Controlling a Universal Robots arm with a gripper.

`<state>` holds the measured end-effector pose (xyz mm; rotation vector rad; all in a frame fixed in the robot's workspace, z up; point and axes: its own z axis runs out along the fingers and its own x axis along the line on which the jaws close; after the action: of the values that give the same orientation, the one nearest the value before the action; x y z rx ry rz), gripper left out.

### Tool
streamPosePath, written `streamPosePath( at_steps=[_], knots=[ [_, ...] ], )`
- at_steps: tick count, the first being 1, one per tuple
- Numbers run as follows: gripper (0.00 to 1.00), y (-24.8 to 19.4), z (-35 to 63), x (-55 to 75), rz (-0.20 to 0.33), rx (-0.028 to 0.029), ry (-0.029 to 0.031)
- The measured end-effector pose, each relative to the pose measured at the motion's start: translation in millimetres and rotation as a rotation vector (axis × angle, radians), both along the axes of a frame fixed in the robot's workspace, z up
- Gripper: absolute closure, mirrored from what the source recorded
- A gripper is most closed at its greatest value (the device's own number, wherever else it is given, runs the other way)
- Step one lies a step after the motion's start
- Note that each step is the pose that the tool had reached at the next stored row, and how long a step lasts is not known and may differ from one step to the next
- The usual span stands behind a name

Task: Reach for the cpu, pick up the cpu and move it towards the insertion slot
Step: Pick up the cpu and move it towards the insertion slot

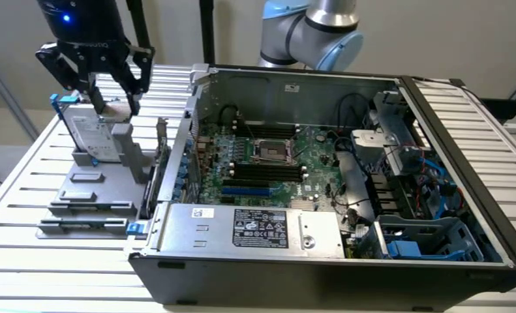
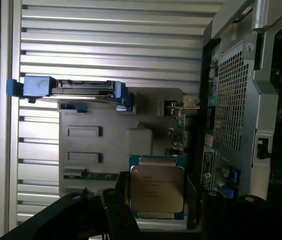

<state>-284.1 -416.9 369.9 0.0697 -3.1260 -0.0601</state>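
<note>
A ribbed aluminium worktop point(image 1: 27, 195) carries an open black computer case point(image 1: 327, 283) across its middle and toward the exterior view's right edge. A blue-and-silver jointed robot arm point(image 1: 314, 32) rises behind the case at the worktop's far edge. Along the exterior view's left edge of the worktop lies a flat grey parts fixture point(image 1: 92, 189), where a rectangular silver hard drive with a blue bracket point(image 1: 92, 134) stands on edge. The black two-fingered gripper point(image 1: 109, 104) hangs over the far end of that fixture, near the worktop's far-left corner, its jaws closed on the cpu. Inside the case, on the green board, sits the insertion slot point(image 1: 271, 151), a square silver-framed socket with a dark centre, well apart from the gripper. The cpu point(image 2: 156, 187), a small flat square chip with a shiny silver top, is held above the fixture between the dark fingers point(image 2: 117, 212).
</note>
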Motion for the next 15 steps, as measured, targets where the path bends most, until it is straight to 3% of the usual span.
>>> streamPosePath(
  at_steps=[8,15],
  knots=[
    [0.45,0.0,9.2,36.1,0.000,0.0121,0.0000],
    [0.45,0.0,11.0,68.0,0.000,0.0145,0.0002]
  ],
)
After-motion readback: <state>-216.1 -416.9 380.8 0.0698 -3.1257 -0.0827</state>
